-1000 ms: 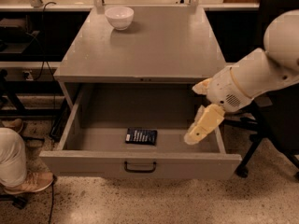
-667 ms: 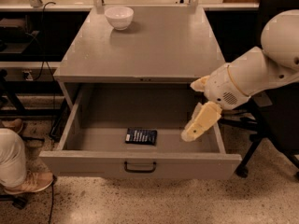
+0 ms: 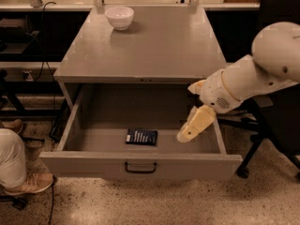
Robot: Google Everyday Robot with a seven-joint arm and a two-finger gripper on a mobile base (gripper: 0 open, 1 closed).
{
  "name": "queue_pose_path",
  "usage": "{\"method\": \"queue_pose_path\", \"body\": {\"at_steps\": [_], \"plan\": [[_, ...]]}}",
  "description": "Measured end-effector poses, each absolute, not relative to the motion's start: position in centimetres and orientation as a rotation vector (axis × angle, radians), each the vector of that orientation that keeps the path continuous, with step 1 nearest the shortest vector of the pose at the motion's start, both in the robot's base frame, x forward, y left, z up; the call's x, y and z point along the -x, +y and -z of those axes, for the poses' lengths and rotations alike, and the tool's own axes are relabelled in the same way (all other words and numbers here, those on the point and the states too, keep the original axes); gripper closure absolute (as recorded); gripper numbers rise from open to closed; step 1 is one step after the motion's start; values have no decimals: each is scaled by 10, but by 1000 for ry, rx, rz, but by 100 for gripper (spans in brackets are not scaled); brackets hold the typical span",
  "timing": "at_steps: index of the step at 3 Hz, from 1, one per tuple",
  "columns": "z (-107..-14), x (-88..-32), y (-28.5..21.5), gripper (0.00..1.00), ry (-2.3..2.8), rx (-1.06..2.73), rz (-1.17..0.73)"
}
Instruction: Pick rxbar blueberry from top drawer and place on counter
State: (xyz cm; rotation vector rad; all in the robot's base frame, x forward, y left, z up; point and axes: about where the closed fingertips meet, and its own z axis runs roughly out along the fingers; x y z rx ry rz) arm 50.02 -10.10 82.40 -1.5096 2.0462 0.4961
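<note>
Camera view: flat dark-blue wrapped bar (image 3: 141, 136), its pale print unreadable, lies on the floor of the open matte grey metal drawer (image 3: 84, 165). The smooth cream gripper (image 3: 185, 135) hangs tilted at the drawer's right, apart from the bar; it is wide open.

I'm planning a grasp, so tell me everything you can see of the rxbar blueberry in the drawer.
The rxbar blueberry is a small, flat, rectangular bar in a dark blue wrapper with pale lines of print. It lies flat on the floor of the open top drawer, near the middle and close to the front panel, with its long side roughly parallel to that panel. Only the drawer floor touches it. The gripper hangs inside the drawer, apart from the bar, nearer the right-hand wall in the picture.
</note>
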Motion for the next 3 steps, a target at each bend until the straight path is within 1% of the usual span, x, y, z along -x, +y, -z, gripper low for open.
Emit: {"method": "queue_pose_path", "body": {"at_steps": [2,3], "plan": [[-755,-548,-82,0,2056,1463,-453],[-730,-569,-65,0,2050,1477,-448]]}}
